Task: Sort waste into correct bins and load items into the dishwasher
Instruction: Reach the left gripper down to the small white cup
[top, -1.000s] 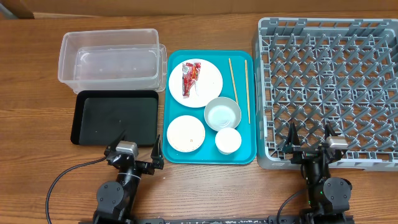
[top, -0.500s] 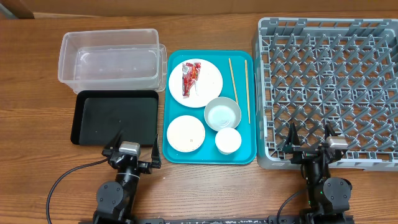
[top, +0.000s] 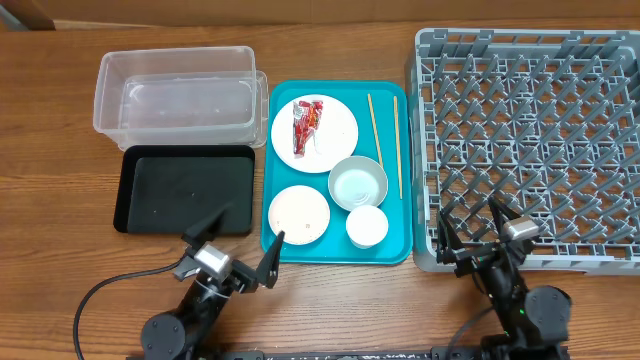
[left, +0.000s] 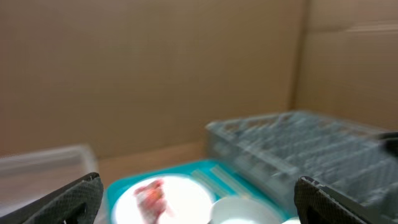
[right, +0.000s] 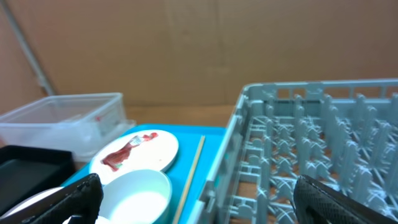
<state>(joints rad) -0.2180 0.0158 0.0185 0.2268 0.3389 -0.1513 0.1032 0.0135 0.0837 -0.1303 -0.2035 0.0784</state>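
While left end effector (top: 254, 226) gapes wide, red wrapper (top: 306, 120) lies well ahead.

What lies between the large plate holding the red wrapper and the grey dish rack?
Two wooden chopsticks lie there side by side on the teal tray, seen clearest in the overhead view.

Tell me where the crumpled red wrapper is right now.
In the overhead view, the crumpled red wrapper lies on the left half of the large white round plate, at the back of the teal serving tray, left of the two thin wooden chopsticks.
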